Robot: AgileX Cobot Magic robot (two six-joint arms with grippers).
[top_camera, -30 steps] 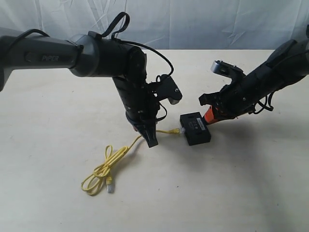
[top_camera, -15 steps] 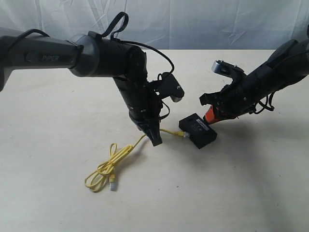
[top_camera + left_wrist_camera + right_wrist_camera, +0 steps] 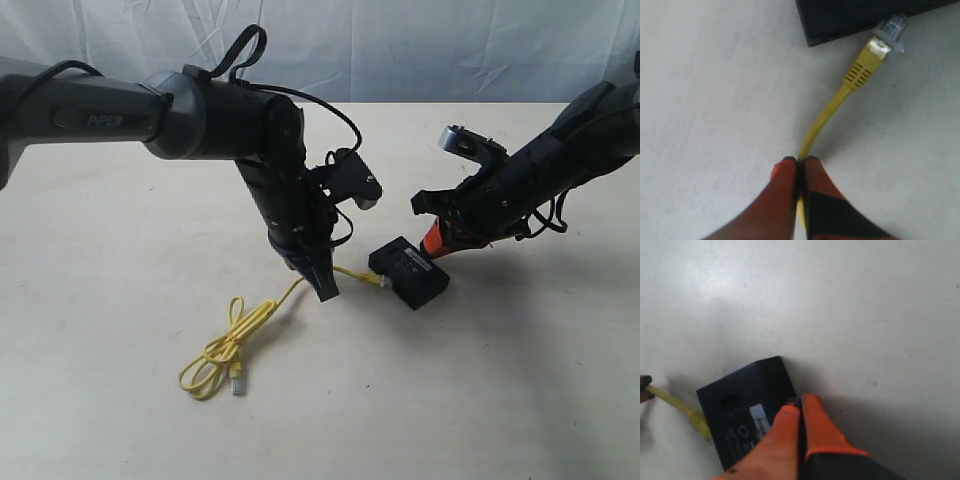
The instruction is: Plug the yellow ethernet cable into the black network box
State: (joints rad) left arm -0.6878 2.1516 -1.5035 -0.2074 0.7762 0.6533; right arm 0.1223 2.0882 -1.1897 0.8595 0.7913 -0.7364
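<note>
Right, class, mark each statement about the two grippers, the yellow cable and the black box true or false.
1. The left gripper pinches the yellow ethernet cable. True.
2. The right gripper grips the cable too. False: its shut fingers sit at the black network box.
3. The cable's other end lies loose on the table. True.
4. The box's label faces down. False: it shows on top.

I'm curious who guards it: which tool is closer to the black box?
Right. The right tool sits at the side of the black network box; the left tool pinches the yellow ethernet cable short of it.
</note>
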